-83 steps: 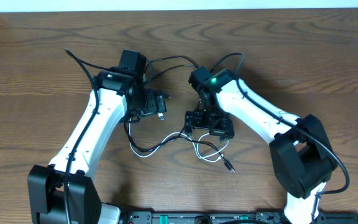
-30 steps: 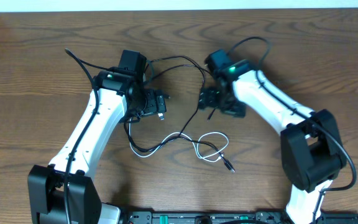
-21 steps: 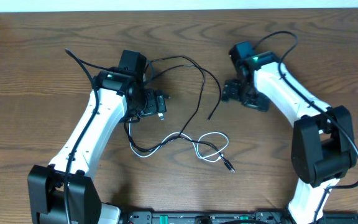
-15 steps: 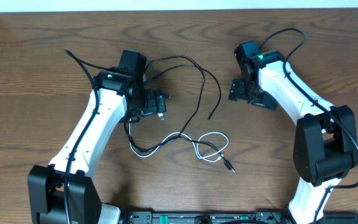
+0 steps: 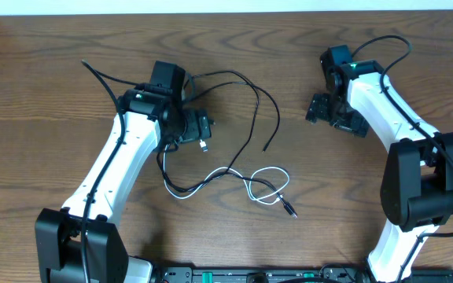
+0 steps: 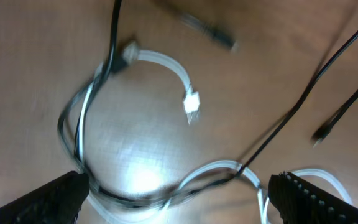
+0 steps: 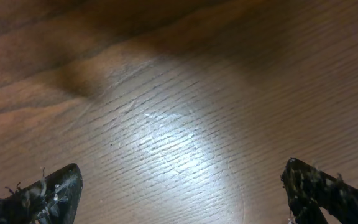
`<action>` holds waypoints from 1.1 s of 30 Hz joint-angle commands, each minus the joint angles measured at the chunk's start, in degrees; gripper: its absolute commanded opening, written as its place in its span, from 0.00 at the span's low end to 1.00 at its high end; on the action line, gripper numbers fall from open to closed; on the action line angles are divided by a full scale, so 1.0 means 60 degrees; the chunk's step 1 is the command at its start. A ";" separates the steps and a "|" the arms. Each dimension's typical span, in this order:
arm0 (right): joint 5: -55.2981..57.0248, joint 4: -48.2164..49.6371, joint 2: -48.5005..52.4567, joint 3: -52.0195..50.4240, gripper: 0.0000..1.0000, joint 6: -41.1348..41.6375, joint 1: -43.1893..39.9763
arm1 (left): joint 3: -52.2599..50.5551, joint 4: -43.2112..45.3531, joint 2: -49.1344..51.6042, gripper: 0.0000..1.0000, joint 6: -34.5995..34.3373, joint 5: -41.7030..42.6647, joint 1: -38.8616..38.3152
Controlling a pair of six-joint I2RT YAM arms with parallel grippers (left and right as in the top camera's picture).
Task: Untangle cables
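Right end effector [image 7: 182,196], fingers apart and empty, is retreating rightward after letting go of the black cable [image 5: 252,83], now lying slack mid-worktop [image 5: 329,208] and still crossing the white cable [image 6: 166,59] beneath the left end effector [image 6: 179,196], also spread wide, so more separating is pending.

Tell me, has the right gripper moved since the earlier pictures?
Yes: the right gripper moved up and right in the picture, away from the unmoved white cable.
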 commanded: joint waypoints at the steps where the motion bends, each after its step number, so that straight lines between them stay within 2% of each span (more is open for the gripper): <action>1: -0.0047 0.0000 -0.0182 -0.0051 0.99 -0.0117 0.0040 | 0.0044 0.0127 0.0058 0.98 -0.0047 -0.0102 0.0033; 6: -0.0317 0.0022 -0.0182 -0.0051 0.99 -0.0113 0.0040 | 0.0044 -0.0382 0.0062 0.98 0.0386 -0.0113 0.0033; 7: -0.0397 0.0047 -0.0182 -0.0051 0.99 -0.0113 0.0040 | 0.0025 -0.0568 0.0087 0.80 0.0372 -0.0102 0.0033; 8: -0.0448 0.0058 -0.0182 -0.0051 0.99 -0.0113 0.0036 | 0.0004 -0.0831 0.0120 0.56 0.0113 -0.0098 0.0033; 9: -0.0448 0.0058 -0.0182 -0.0051 0.99 -0.0113 0.0040 | -0.0062 -0.1122 0.0135 0.43 -0.0299 -0.0102 0.0033; 10: -0.0448 0.0058 -0.0182 -0.0051 0.99 -0.0113 0.0040 | -0.0189 -0.1370 0.0146 0.40 -0.0688 -0.0102 0.0033; 17: -0.0448 0.0051 -0.0182 -0.0051 0.99 -0.0117 0.0120 | -0.2138 -0.1770 0.0146 0.41 -0.3162 -0.0102 0.0033; 18: -0.0444 0.0047 -0.0182 -0.0051 0.99 -0.0117 0.0131 | -0.2448 -0.1770 0.0146 0.45 -0.3493 -0.0098 0.0033; 20: -0.0444 0.0051 -0.0182 -0.0051 0.99 -0.0117 0.0157 | -0.2943 -0.1763 0.0146 0.47 -0.4138 -0.0091 0.0033; 26: -0.0455 0.0051 -0.0182 -0.0051 0.99 -0.0113 0.0168 | -0.3330 -0.1297 0.0146 0.45 -0.4670 -0.0055 0.0044; 28: -0.0503 0.0051 -0.0182 -0.0051 0.99 -0.0117 0.0175 | -0.3348 -0.1188 0.0149 0.45 -0.5665 -0.0062 0.0022; 30: -0.0528 0.0047 -0.0182 -0.0051 0.99 -0.0117 0.0193 | -0.3370 -0.1231 0.0149 0.45 -0.7329 0.0015 0.0022; 33: -0.0525 0.0047 -0.0182 -0.0051 0.99 -0.0117 0.0211 | -0.3395 -0.1231 0.0149 0.46 -0.8648 0.0120 0.0004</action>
